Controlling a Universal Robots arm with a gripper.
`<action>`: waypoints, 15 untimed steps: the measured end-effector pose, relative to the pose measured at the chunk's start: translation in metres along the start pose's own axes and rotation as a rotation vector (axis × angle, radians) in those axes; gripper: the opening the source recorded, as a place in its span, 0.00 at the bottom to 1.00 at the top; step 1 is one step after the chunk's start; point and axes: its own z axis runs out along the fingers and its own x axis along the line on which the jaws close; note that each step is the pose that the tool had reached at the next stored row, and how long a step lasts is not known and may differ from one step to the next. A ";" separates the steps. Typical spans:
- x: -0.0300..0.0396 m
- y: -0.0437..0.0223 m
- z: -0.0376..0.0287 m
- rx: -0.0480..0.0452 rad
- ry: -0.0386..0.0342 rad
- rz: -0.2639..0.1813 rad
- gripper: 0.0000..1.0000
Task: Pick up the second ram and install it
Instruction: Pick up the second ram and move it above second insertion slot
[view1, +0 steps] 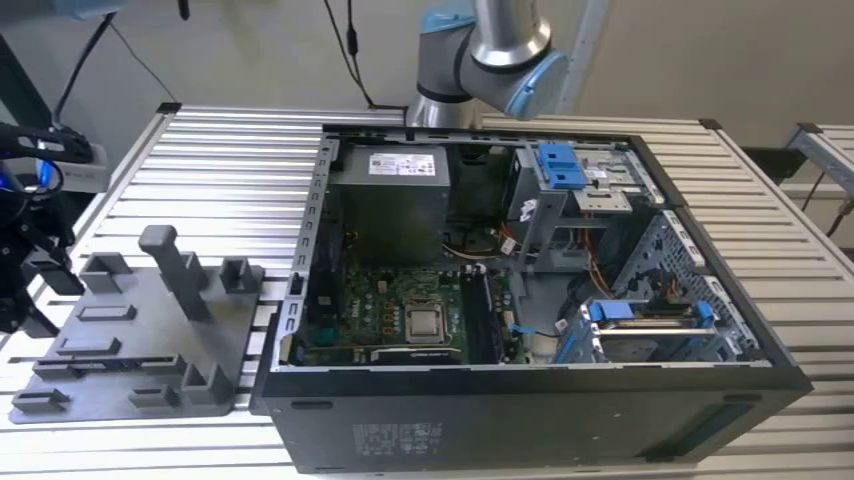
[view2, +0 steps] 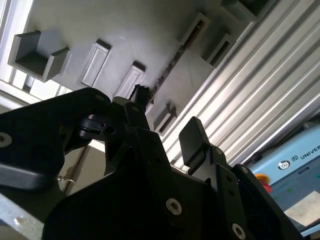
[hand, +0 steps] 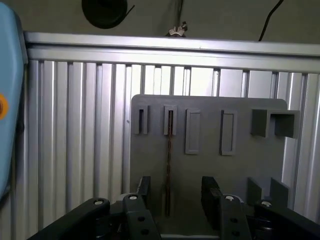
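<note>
**Pincer above the fixture plate.** The black two-fingered pincer stands spread and holds nothing. In the first wrist view its fingers flank the second ram, a thin dark memory stick seen on edge. There is open room on both sides of the stick, though it lies nearer one finger than the other.

The stick stands along a narrow slot line of the flat grey plastic fixture plate, one end in a raised slot block, apart from the neighbouring rectangular pockets. Bare slats of the ribbed aluminium tabletop border the plate on the sides that show, as far as the edge rail.

The second wrist view shows the stick obliquely, running away from the pincer. No finger touches it.

The exterior view takes in the open black computer case, just beside the plate on the exterior view's right. Inside the case are an exposed green motherboard and a grey power-supply box. A tall grey post rises from the plate.
</note>
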 end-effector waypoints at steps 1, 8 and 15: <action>0.0000 0.0000 0.0004 -0.0001 0.0006 0.000 0.54; 0.0000 0.0000 0.0051 0.0000 0.0010 -0.001 0.54; -0.0001 0.0000 0.0131 0.0005 0.0013 -0.006 0.54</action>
